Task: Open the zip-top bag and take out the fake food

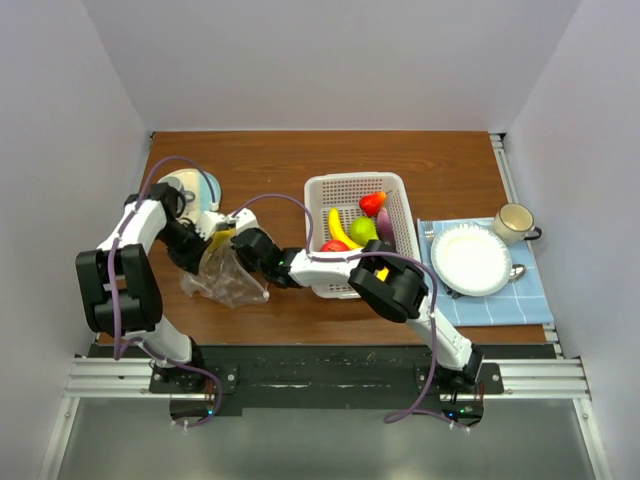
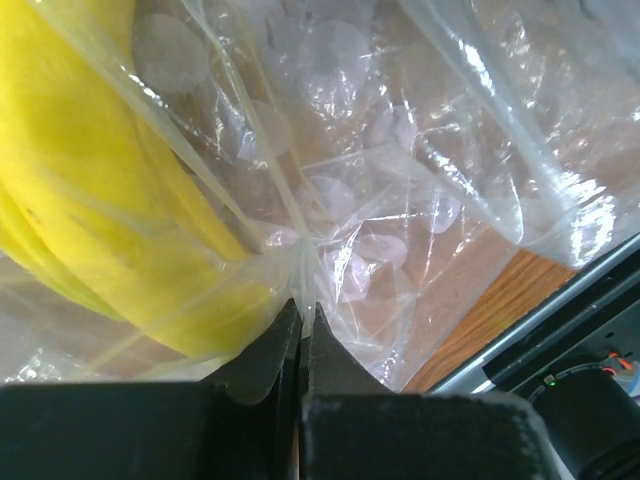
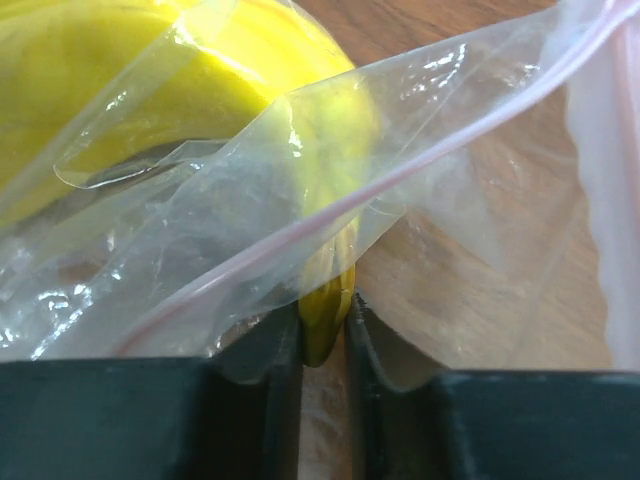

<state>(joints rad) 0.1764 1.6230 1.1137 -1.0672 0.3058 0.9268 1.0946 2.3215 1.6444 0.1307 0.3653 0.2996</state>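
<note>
The clear zip-top bag (image 1: 232, 283) hangs over the wooden table at the left, lifted between both arms. My left gripper (image 2: 303, 308) is shut on a pinch of the bag's plastic (image 2: 400, 180), with a yellow banana (image 2: 90, 190) inside the bag beside it. At the bag's mouth, under the pink zipper strip (image 3: 400, 175), my right gripper (image 3: 325, 312) is closing on the banana's tip (image 3: 326, 335), which touches both fingers. In the top view the left gripper (image 1: 203, 250) and right gripper (image 1: 232, 238) meet at the bag's top. More fake food (image 1: 350, 230) lies in the white basket (image 1: 358, 183).
A white plate (image 1: 470, 258) sits on a blue cloth (image 1: 495, 305) at the right, with a mug (image 1: 512, 222) behind it. A round pale object (image 1: 192, 188) lies behind the left arm. White walls enclose the table on three sides.
</note>
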